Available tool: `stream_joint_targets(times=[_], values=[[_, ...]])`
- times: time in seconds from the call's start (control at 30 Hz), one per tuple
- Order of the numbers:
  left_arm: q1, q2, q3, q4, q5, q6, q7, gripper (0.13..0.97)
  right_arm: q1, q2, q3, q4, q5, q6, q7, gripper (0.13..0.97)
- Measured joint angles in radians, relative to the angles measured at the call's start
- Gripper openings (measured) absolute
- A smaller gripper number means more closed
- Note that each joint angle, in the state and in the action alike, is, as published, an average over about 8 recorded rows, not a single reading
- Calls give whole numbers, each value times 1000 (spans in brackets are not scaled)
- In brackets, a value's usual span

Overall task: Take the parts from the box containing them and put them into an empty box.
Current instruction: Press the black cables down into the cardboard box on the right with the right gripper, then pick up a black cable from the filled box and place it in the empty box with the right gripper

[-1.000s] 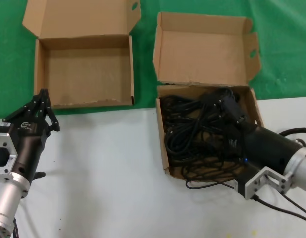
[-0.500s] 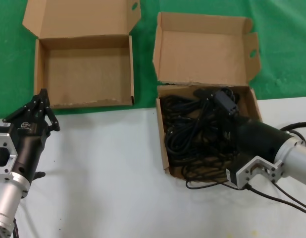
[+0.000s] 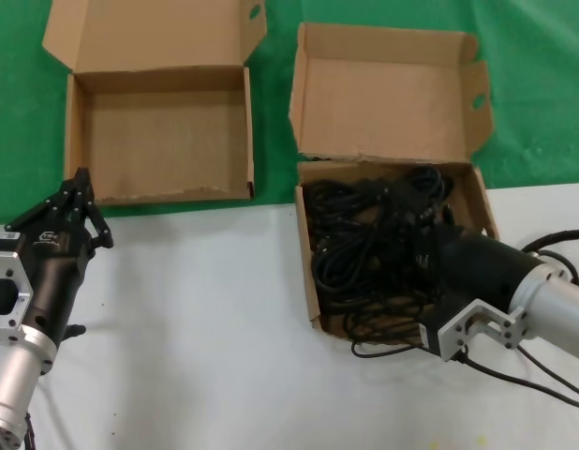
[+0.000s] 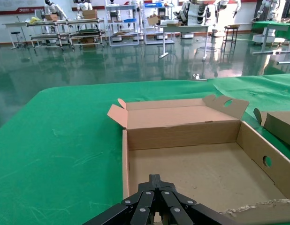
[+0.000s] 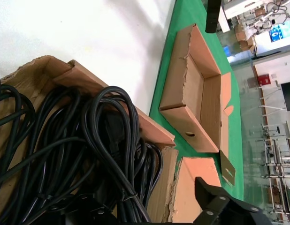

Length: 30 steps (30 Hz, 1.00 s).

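At centre right of the head view, the box containing them (image 3: 393, 248) is filled with the parts (image 3: 364, 244), tangled black cords. The right gripper (image 3: 423, 220) reaches into this pile; its fingers are open, but whether they are closing cannot be determined. At upper left, an empty box (image 3: 158, 131) holds nothing. The left gripper (image 3: 74, 192), fingers together, hovers at lower left.

I find almost nothing to read here. On the black body of the left gripper (image 3: 76, 197) there is a small white logo mark, but its letters are too small to make out. Both cardboard boxes are plain brown, and the distant signs in the hall are illegible.
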Motion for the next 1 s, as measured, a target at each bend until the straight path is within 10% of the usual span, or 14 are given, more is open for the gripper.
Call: stream_joint_targets(times=[0.53,1.0], values=[[0,0,0,0,0,0,0,145,-13,18,-26,6,3,47,21,383],[0,0,0,0,0,0,0,145,-27,32,-39,27,-14,57,78,238]])
